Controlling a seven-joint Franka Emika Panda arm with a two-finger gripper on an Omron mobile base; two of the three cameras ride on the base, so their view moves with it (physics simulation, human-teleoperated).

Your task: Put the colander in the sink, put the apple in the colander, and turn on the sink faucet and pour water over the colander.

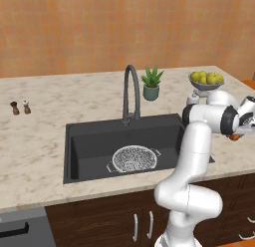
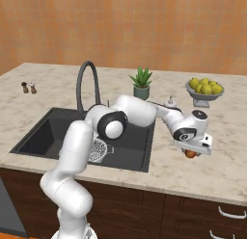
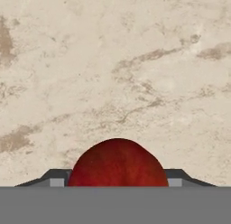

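The white-grey mesh colander (image 1: 133, 159) (image 2: 99, 150) lies on the floor of the dark sink (image 1: 89, 141) (image 2: 43, 132), partly hidden by my arm in the right base view. Behind the basin the gooseneck faucet (image 1: 130, 91) (image 2: 88, 84) arches over it; no water shows. My gripper (image 2: 192, 152) (image 1: 235, 136) (image 3: 117, 182) points down over the counter to the right of the sink. Its fingers sit against both sides of the red apple (image 3: 117, 164) (image 2: 191, 154) (image 1: 233, 137), shut on it just above the marble.
A bowl of yellow-green fruits (image 1: 205, 79) (image 2: 206, 87) stands at the back right, with a white dispenser (image 1: 193, 98) (image 2: 170, 103) and a potted plant (image 1: 151, 84) (image 2: 141, 84) near the faucet. Two small shakers (image 1: 20, 107) (image 2: 29, 87) stand far left.
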